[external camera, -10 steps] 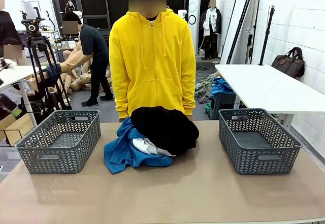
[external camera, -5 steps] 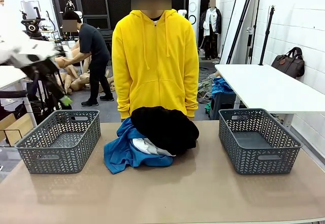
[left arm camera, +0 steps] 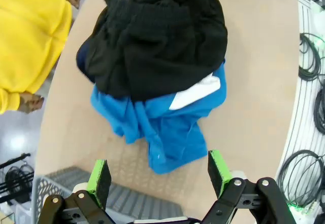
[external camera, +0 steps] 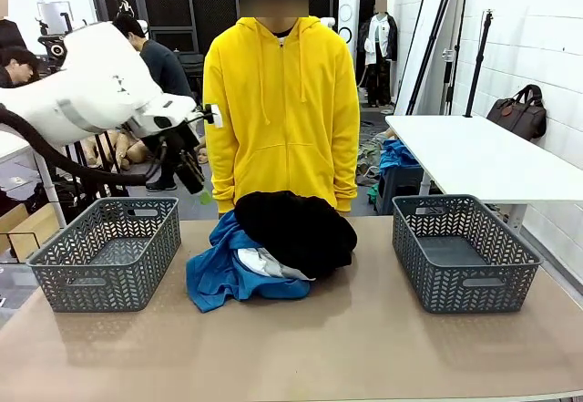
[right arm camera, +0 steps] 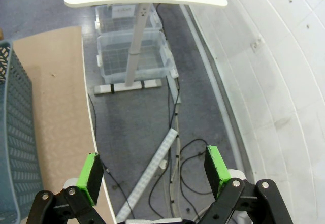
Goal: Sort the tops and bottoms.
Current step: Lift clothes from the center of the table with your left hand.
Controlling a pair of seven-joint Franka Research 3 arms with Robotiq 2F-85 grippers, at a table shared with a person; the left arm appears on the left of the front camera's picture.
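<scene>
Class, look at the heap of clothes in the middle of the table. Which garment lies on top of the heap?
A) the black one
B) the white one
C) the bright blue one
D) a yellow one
A: the black garment covers the top of the heap, while the bright blue garment and a strip of the white garment stick out from under it.

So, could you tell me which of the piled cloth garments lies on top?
The soft black cloth garment; the bright blue cloth garment and the white one peek out beneath it.
</scene>
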